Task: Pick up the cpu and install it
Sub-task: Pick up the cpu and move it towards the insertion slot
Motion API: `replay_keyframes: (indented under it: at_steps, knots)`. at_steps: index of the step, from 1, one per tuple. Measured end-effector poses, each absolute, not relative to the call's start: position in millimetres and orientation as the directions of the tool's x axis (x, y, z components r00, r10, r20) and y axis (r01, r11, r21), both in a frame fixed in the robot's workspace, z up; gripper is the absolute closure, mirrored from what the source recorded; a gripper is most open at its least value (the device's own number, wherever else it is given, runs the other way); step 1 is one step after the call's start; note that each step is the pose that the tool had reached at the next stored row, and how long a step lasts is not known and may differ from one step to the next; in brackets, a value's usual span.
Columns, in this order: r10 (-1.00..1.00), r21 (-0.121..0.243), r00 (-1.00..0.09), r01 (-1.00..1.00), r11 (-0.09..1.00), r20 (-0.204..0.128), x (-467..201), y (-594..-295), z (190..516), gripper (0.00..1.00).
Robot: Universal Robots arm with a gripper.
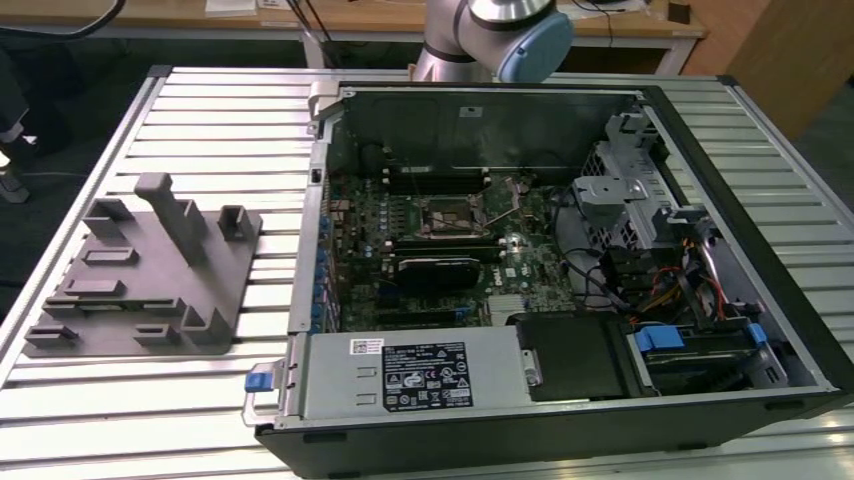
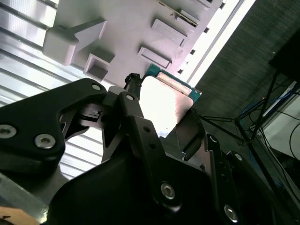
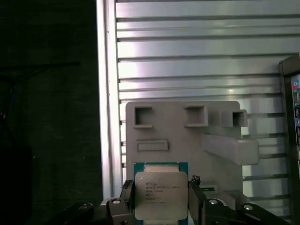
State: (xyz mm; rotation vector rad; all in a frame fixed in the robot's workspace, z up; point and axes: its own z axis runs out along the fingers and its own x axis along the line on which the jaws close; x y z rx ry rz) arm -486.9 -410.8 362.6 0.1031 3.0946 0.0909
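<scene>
One cpu (image 3: 161,195), silvery top up with a green edge around it, is clamped between the two black fingers (image 3: 194,202) of the gripper (image 3: 161,201), one finger against each opposite side. In both wrist views it is seen over one end of the grey fixture (image 3: 183,136), near that fixture's shallow rectangular pockets. Whether it touches the fixture I cannot tell. The fixture lies on the ribbed metal counter (image 3: 187,47). In the exterior view the open case (image 1: 561,440) stands just beside the fixture, on the exterior view's right of it. The socket (image 1: 447,213) lies inside the case, well apart from the fixture. The arm (image 1: 494,30) rises behind the case, farther still from the fixture.
</scene>
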Motion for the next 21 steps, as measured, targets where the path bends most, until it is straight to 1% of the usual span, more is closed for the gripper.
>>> replay_keyframes:
  at_steps: [9, 21]
  knots:
    - [0.068, 0.06, -0.997, 0.065, 0.996, -0.042, -487, -410, 378, 0.46]
    - [0.068, 0.06, -0.997, 0.065, 0.996, -0.042, -480, -410, 379, 0.46]
